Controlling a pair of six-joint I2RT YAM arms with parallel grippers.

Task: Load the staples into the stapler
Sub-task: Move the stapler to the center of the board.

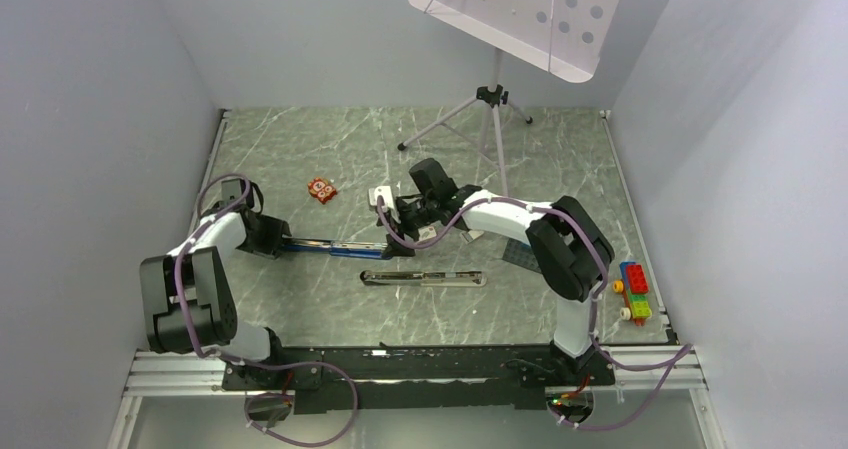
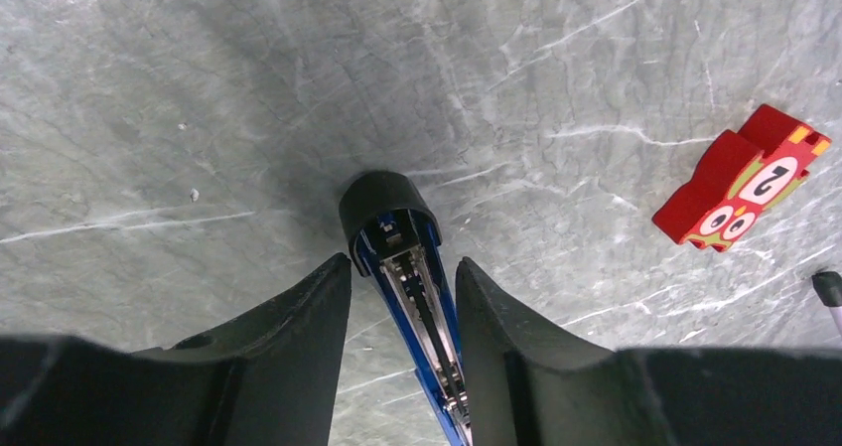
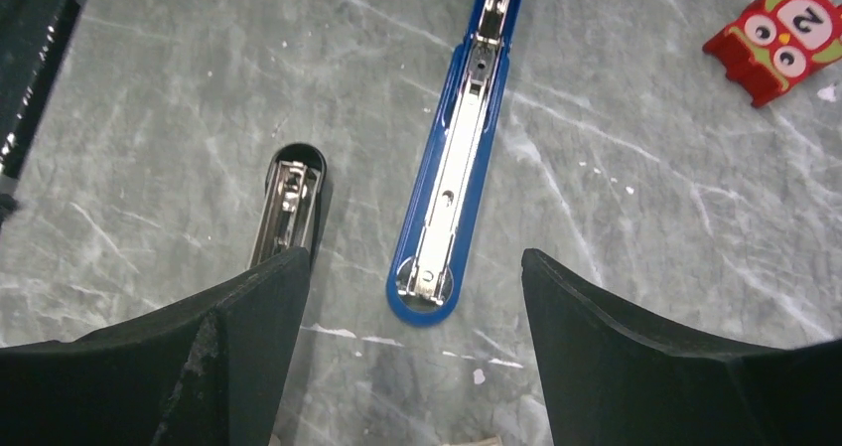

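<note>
Two staplers lie mid-table: a blue stapler (image 1: 335, 248), unfolded flat with its silver channel showing, and a black-and-silver stapler (image 1: 422, 278) just beside it, plus one red owl block (image 1: 321, 190); the staples I cannot make out. The left gripper (image 2: 402, 260) straddles the blue stapler's black-capped end, jaws about half apart, grip unclear. The right gripper (image 3: 412, 257) hangs wide apart and empty over the other end, with the table (image 1: 300, 139) edges well apart from both.

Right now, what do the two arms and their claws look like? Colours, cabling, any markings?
The left arm and right arm have bulky black joint housings joined by white link shells. A lavender cable loops loosely along each. The left claw and right claw each have two matte black wedge-shaped fingers tapering to blunt tips. No markings visible.
</note>
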